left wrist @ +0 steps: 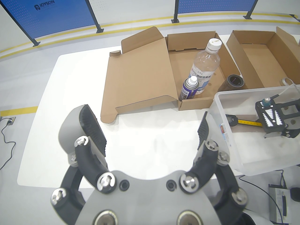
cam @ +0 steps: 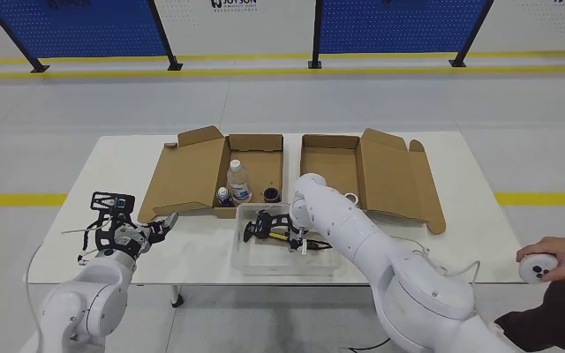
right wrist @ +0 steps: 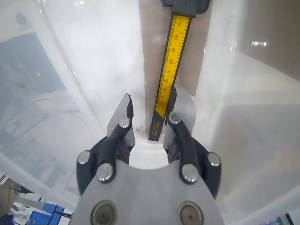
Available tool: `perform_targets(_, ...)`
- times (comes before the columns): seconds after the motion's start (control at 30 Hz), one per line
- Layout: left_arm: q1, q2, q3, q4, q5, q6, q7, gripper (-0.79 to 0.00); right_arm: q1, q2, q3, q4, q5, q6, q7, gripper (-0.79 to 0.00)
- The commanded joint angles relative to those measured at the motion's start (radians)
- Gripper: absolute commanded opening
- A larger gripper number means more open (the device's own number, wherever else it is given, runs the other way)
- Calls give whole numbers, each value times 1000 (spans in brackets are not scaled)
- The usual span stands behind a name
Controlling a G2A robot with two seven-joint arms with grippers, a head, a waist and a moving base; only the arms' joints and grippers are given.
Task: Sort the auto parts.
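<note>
A digital caliper (right wrist: pixel 172 59) with a yellow scale and a dark head lies on the floor of a clear plastic bin (cam: pixel 243 260) at the table's front middle. My right gripper (right wrist: pixel 151 92) is down inside the bin, open, with the free end of the scale between its fingers and resting against one pad (right wrist: pixel 174 99). From the left wrist, that gripper (left wrist: pixel 271 120) stands over the caliper (left wrist: pixel 248 122). My left gripper (left wrist: pixel 145 113) hangs open and holds nothing above bare table, left of the bin (left wrist: pixel 257 162) and near the front left corner (cam: pixel 159 228).
Behind the bin an open cardboard box (left wrist: pixel 145 71) holds a clear bottle (left wrist: pixel 206 64), a small spray can (left wrist: pixel 189 87) and a black cylinder (left wrist: pixel 234 82). A second open box (left wrist: pixel 255 59) to its right holds a small ring (left wrist: pixel 286 80). Cables hang off the front edge.
</note>
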Motion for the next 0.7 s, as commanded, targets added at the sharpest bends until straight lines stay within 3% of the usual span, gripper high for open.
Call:
perform_targets(0.0, 0, 0, 0, 0, 0, 0, 0, 0, 0, -1, 2, 2, -1, 5, 2, -542)
perform_targets(0.43, 0, 0, 0, 0, 0, 0, 0, 0, -4, -2, 11, 19, -13, 27, 24, -785)
perform_targets(0.67, 0, 0, 0, 0, 0, 0, 0, 0, 3, 4, 18, 12, -18, 49, 50, -785)
